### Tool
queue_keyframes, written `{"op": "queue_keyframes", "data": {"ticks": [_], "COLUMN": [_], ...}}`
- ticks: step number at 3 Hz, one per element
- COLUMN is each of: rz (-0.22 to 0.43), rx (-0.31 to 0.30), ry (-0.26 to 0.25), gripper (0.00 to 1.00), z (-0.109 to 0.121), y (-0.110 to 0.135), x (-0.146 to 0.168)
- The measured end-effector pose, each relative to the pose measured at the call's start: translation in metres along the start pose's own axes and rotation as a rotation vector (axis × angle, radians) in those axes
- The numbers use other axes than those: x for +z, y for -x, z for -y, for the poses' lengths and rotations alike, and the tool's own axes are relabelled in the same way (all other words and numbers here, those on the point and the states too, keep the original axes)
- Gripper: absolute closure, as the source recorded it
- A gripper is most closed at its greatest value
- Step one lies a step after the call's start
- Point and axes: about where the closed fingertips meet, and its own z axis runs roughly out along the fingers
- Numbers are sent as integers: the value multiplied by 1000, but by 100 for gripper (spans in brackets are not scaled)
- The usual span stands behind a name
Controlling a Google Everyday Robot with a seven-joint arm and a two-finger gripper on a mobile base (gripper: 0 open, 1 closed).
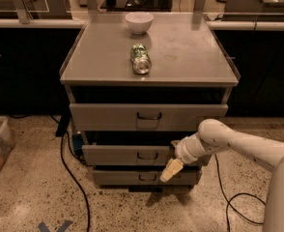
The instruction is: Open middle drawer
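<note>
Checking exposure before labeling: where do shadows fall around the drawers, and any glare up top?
Camera view: dim warm light; deep shadow fills the gap above the middle drawer; the gripper, low by that drawer's right end, darkens the floor beneath; cabinet top shows only soft sheen.

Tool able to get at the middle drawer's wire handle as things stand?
Probably yes. The tool hangs just right of and slightly below the small dark wire handle on the grey metal middle drawer. Nothing sits between them, so the way looks free.

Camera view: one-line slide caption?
Robot gripper at the middle drawer front, right of its handle; can and bowl on top.
</note>
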Motion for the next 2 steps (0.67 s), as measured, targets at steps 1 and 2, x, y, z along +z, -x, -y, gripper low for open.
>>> {"op": "queue_keyframes", "data": {"ticks": [1,2], "rz": [-51,-51], "rx": [19,19], "ry": [16,16], "gripper": [0,0], "z": [14,14], "y": [-27,-27], "x": [21,21]}}
